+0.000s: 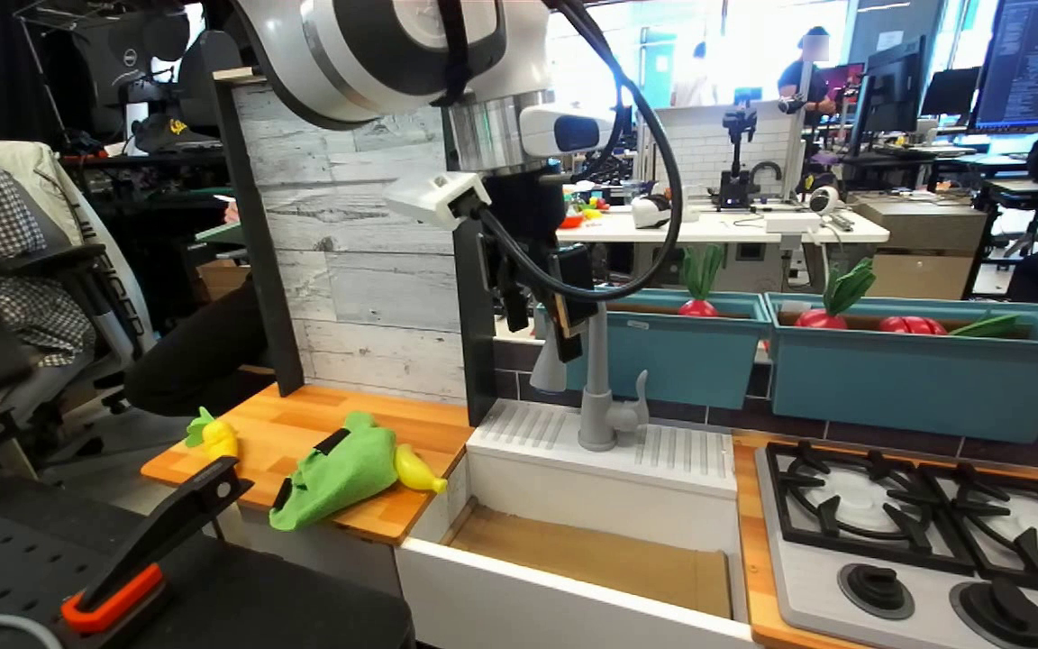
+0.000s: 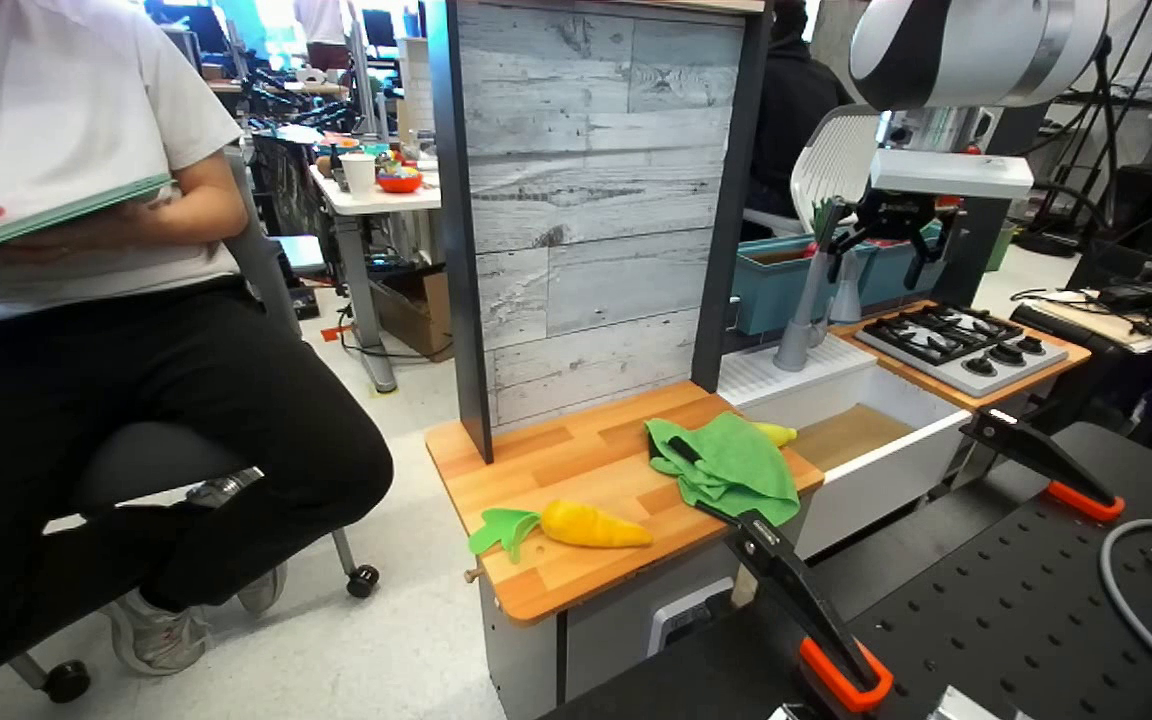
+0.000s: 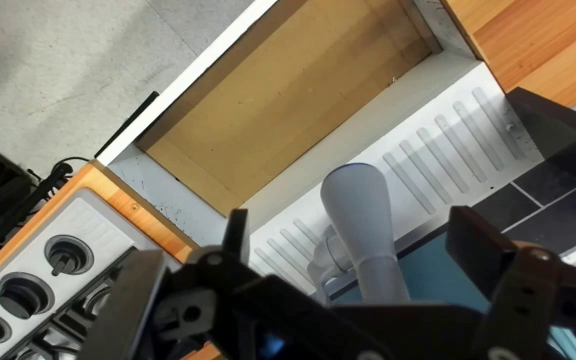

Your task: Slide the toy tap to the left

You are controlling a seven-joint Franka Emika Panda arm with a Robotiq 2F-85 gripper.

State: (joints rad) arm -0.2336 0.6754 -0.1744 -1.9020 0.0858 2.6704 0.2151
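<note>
The pale grey toy tap (image 1: 597, 388) stands upright on the white ridged ledge (image 1: 681, 452) behind the sink basin. Its spout head points down over the ledge, and its small lever is at the side of the base. My gripper (image 1: 543, 335) is at the top of the tap, with its fingers spread. In the wrist view the tap's spout (image 3: 360, 205) lies between the two open fingers (image 3: 350, 220), with a gap on each side. The gripper hides the top of the arch. The tap (image 2: 796, 340) and gripper (image 2: 874, 270) also show in an exterior view.
The sink (image 1: 573, 599) has a brown bottom. A stove (image 1: 843, 559) stands beside it. Blue planters (image 1: 672, 361) with toy radishes sit behind the tap. A wood-look panel (image 1: 375, 270) rises beside the sink. A green cloth (image 1: 348, 473) and yellow toys lie on the wooden counter (image 2: 576, 470).
</note>
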